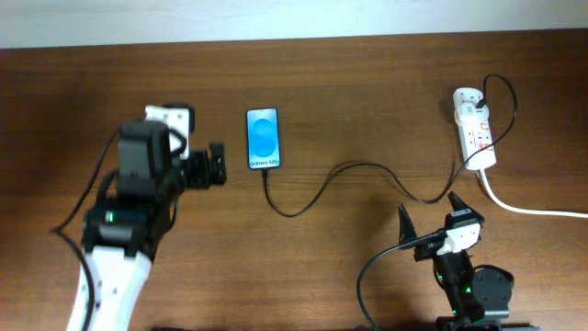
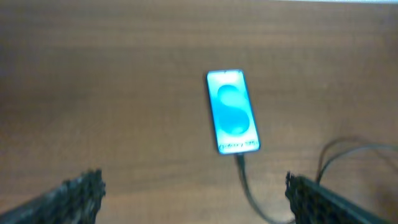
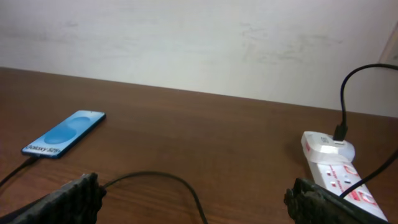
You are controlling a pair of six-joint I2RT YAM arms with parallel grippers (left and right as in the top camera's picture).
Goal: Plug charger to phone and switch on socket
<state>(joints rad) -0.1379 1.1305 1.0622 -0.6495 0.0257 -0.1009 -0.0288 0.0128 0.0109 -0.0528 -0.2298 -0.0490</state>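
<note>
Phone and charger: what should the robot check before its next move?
1. Thin black charger cable joined to the slim blue-screened phone: ok, it meets the bottom edge.
2. Cable's other end plugged into the white power strip: ok.
3. Strip switched on: cannot tell.
4. Left gripper open and empty: ok.
5. Right gripper open, empty, on the strip's side: ok.
</note>
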